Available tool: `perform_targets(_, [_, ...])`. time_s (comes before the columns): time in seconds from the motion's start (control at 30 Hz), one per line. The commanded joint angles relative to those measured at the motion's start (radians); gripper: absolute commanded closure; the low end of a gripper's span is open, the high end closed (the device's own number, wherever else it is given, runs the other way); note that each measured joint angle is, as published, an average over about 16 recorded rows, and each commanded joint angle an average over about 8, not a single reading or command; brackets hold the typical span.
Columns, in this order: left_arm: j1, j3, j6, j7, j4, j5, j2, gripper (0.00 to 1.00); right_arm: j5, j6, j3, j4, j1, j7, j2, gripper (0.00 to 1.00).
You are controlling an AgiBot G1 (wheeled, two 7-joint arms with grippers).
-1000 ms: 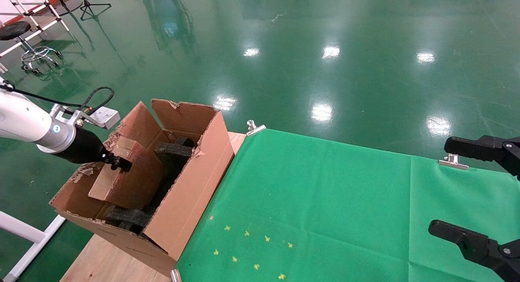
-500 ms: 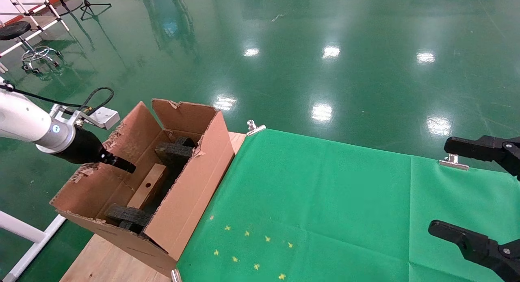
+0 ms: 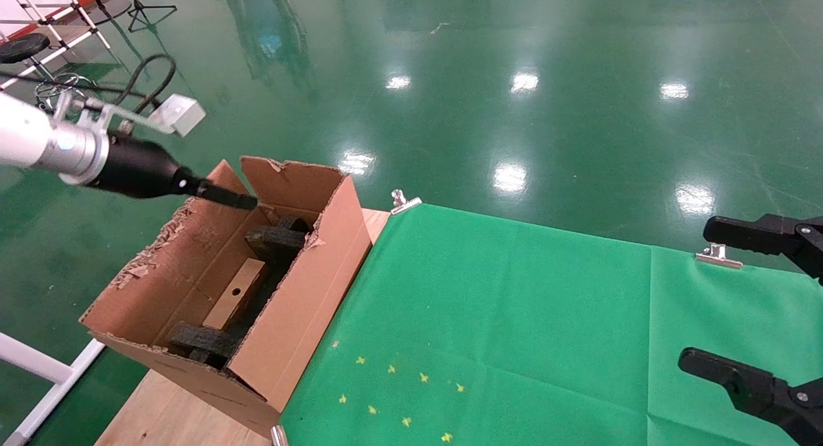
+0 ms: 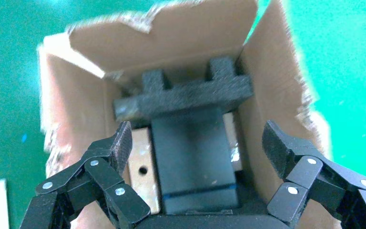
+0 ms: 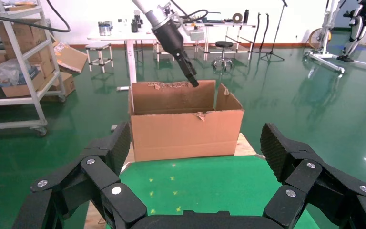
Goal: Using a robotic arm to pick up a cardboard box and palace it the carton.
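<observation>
The carton stands open at the table's left end, with black foam blocks inside. The cardboard box lies on the carton floor, its round hole facing up, with black foam right against it. My left gripper hovers above the carton's far-left flap, on the white arm. In the left wrist view it is open and empty, with the box and foam far below. My right gripper is parked open over the table's right side; its wrist view shows the gripper facing the carton.
A green cloth covers most of the table, held by metal clips at the far edge. Bare wood shows under the carton. The carton's torn flaps stand up around its opening. A stool stands on the floor far left.
The left gripper held the cardboard box over the carton, then let go; the box now lies inside. The left arm has since risen and drawn back toward the far flap.
</observation>
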Motion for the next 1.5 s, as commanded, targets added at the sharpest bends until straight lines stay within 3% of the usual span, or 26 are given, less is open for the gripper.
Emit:
perform_targets(0.03, [-0.006,-0.009,0.015,0.005,-0.021,-0.015,-0.006,0.00,0.000,0.000,0.000,0.000,0.000,0.000,0.000,0.00])
perform_targets(0.47, [0.028,-0.027,0.022,0.024,-0.054,-0.057,-0.009,0.00,0.000,0.000,0.000,0.000,0.000,0.000,0.000,0.00])
perform_targets(1.5, [0.475,-0.294,0.127,0.292,-0.550,-0.654,-0.077,0.00,0.000,0.000,0.000,0.000,0.000,0.000,0.000,0.00])
